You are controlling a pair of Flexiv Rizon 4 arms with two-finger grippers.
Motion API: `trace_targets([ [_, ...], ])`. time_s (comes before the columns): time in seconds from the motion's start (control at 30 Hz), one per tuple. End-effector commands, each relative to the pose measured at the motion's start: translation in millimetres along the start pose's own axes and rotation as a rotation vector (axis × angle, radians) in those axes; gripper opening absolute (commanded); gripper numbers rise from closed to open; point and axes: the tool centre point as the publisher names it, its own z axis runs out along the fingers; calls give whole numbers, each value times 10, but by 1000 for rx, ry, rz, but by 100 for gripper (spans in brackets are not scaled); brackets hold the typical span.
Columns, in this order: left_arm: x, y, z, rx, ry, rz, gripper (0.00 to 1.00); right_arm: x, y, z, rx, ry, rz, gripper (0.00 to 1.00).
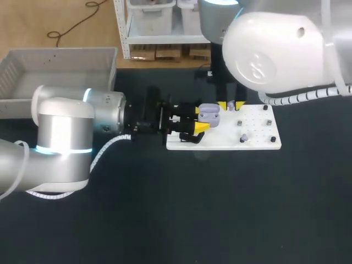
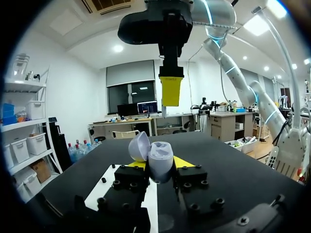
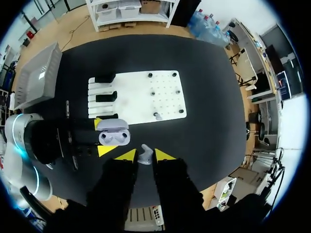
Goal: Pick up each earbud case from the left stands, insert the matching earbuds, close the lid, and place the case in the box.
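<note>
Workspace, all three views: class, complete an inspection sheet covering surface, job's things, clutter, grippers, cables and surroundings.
Surface: black table bearing a white pegboard.
Job's things: open lavender earbud case; earbud; grey box at the table's far left.
Clutter: nothing seen.
Grippers: left gripper shut on the earbud case; right gripper shut on the earbud, close by the case.
Cables: white coiled cable along the left arm.
Surroundings: white shelves with bins, water bottles, desks with monitors.

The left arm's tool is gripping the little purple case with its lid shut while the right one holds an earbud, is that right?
Not quite: the case has its lid open, as the right wrist view shows. The rest holds: the left tool grips it and the right tool holds an earbud.
</note>
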Motion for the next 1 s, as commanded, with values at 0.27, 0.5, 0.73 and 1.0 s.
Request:
trace_targets([
  [0.27,8,11,18,-1,0,0,0,20,-65,8,-11,-6,0,0],
  [0.5,8,11,18,-1,0,0,0,20,-65,8,-11,-6,0,0],
  [0.73,9,25,19,5,2,-10,0,-13,81,-15,-19,6,92,0],
  [1.0,7,38,40,7,3,-14,0,26,191,-12,-13,36,163,0],
])
